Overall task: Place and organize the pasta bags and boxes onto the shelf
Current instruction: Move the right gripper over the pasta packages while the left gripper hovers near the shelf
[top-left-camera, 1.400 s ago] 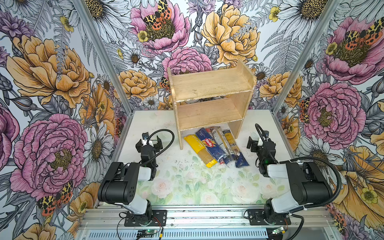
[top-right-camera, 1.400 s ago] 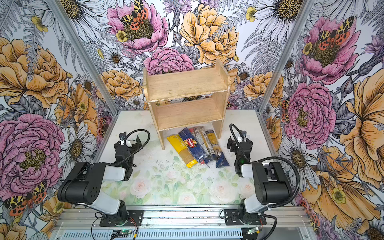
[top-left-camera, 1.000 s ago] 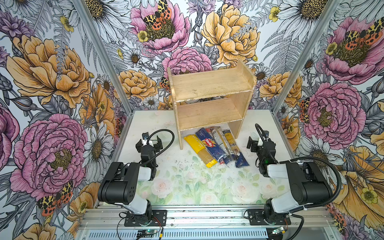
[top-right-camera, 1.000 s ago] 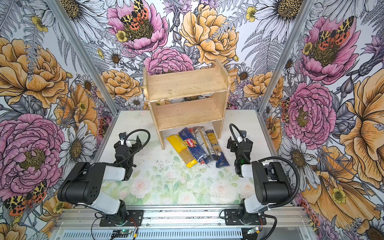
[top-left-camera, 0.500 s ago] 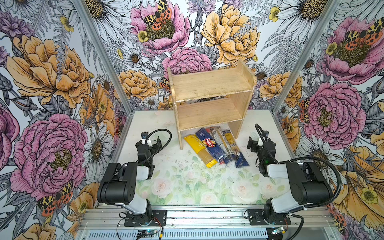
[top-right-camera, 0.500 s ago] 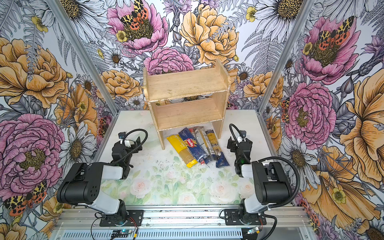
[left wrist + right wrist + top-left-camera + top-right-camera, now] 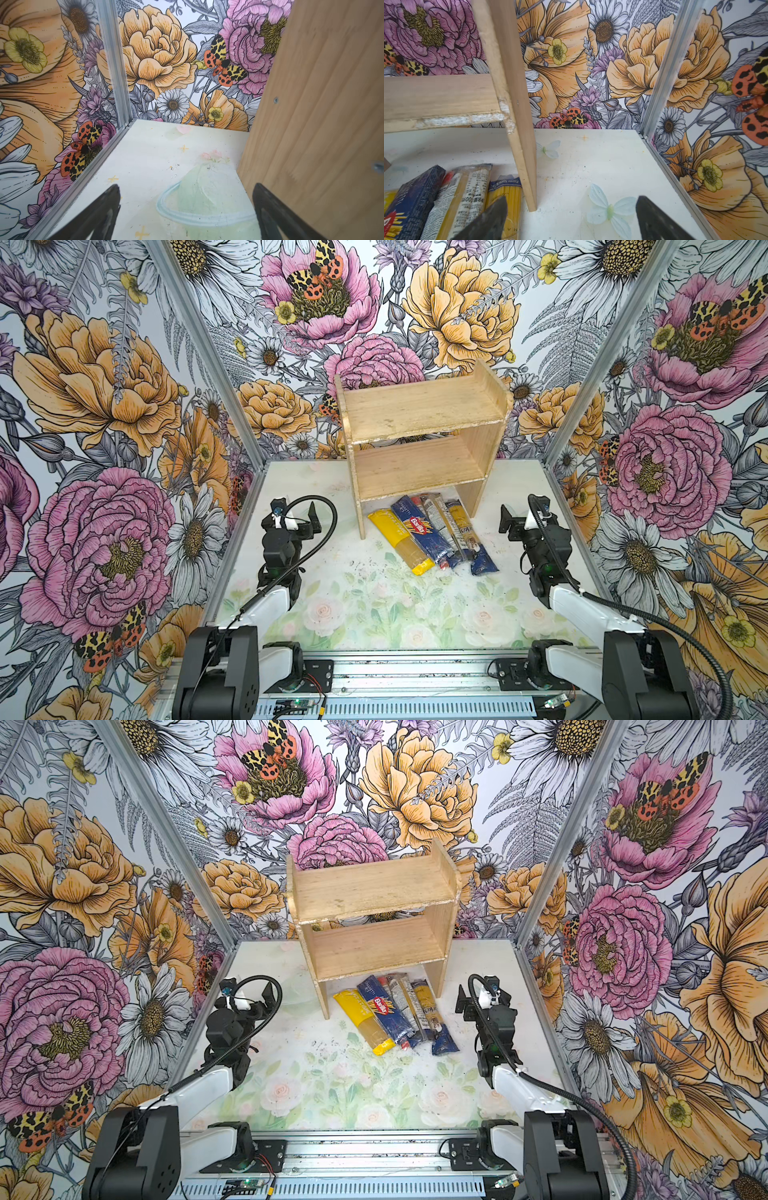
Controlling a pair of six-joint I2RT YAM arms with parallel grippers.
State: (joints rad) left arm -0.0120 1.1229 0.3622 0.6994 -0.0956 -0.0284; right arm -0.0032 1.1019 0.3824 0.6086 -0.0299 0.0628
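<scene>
Floral walls enclose a pale surface [image 7: 374, 614] where the two-tier wooden shelf [image 7: 419, 410] stands near the middle of the far edge, both tiers bare. Five spaghetti packs [image 7: 438, 531] lie side by side on the surface, far ends tucked beneath its lower board, running from the yellow pack [image 7: 399, 539] and dark blue Barilla box [image 7: 419, 529] to the yellow-and-blue bag [image 7: 467, 531]. The left hand [image 7: 296, 512] and right hand [image 7: 523, 514] hover wide open and empty, flanking the shelf. The best first pick is probably the outer yellow-and-blue bag, nearest the right hand: pinch across its narrow width near mid-length, draw it toward the near edge clear of the board, then lift it level.
</scene>
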